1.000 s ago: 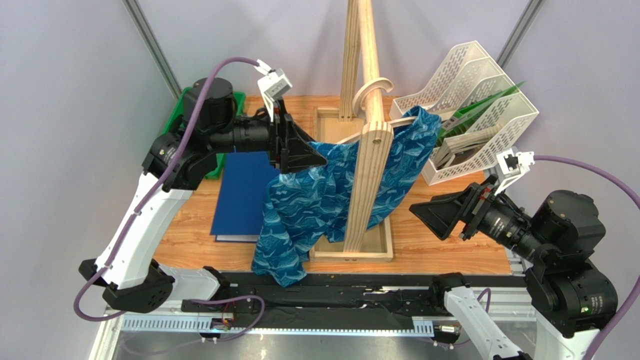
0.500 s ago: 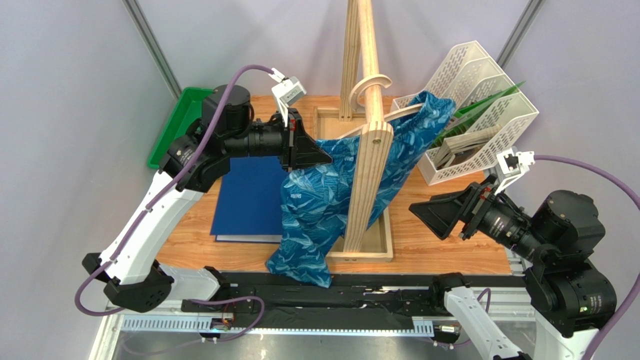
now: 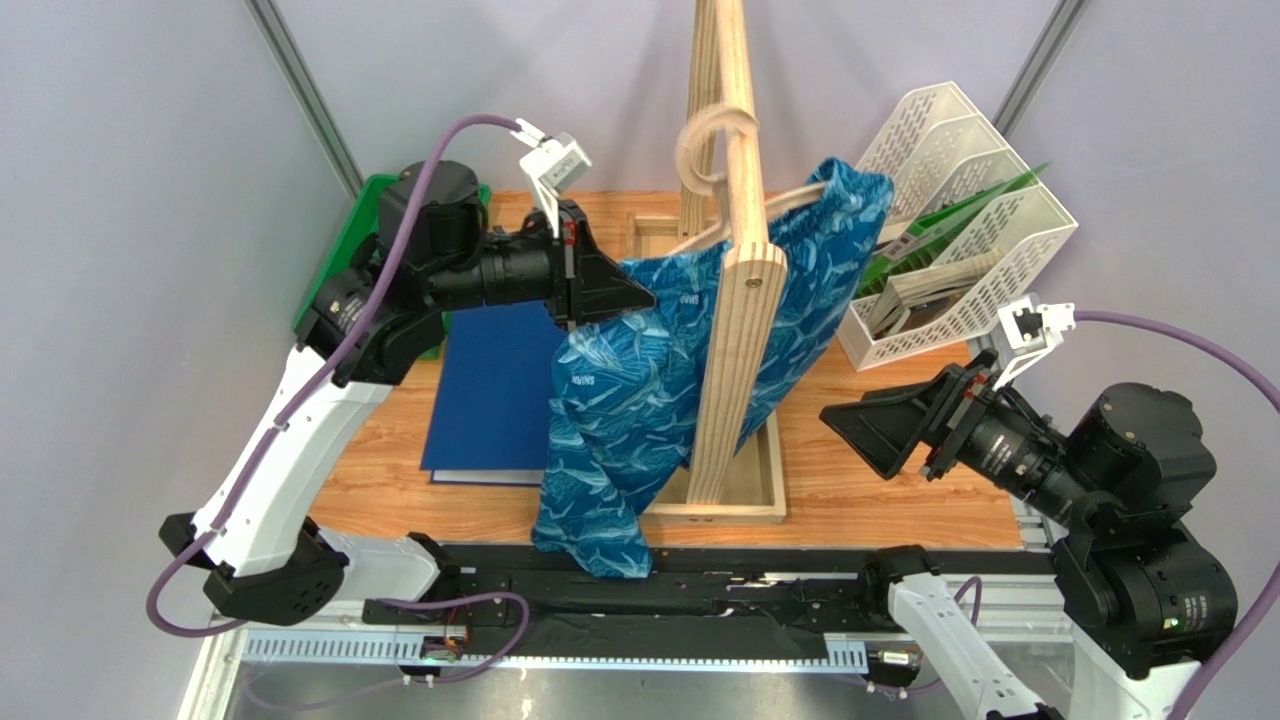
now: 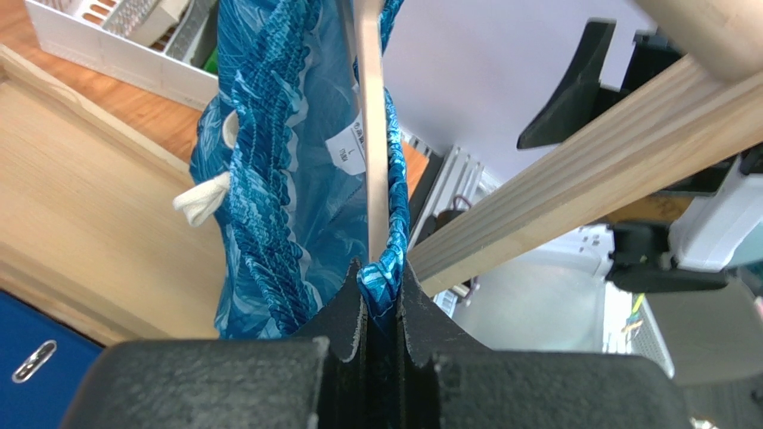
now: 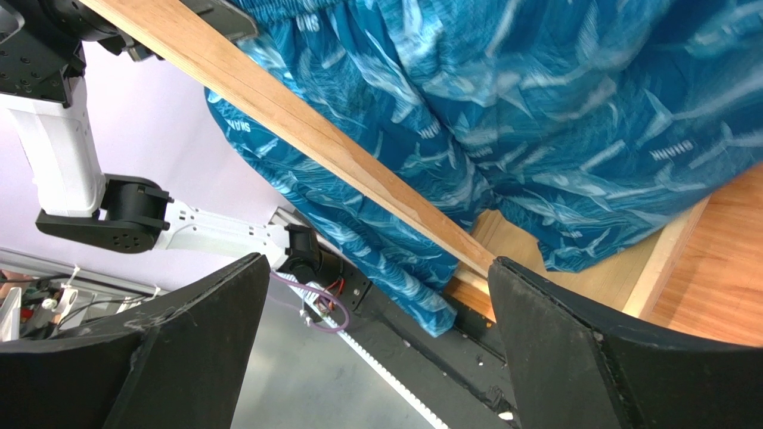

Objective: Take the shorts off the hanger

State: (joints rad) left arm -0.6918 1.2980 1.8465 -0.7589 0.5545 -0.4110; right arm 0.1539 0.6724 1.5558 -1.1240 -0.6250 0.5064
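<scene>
The left gripper [image 4: 383,279] is clamped on a fold of the shorts [image 3: 639,398] at their left waistband edge, just beside the thin arm of the hanger [image 4: 371,134], a hold suited to drawing the fabric leftward off that end. The shorts hang draped over the hanger, whose hook loops round the upright wooden stand [image 3: 739,338] at mid-table. At near right, the right gripper [image 3: 869,428] hovers with jaws spread wide and empty, facing the stand, probably placed to grip the right side of the shorts.
</scene>
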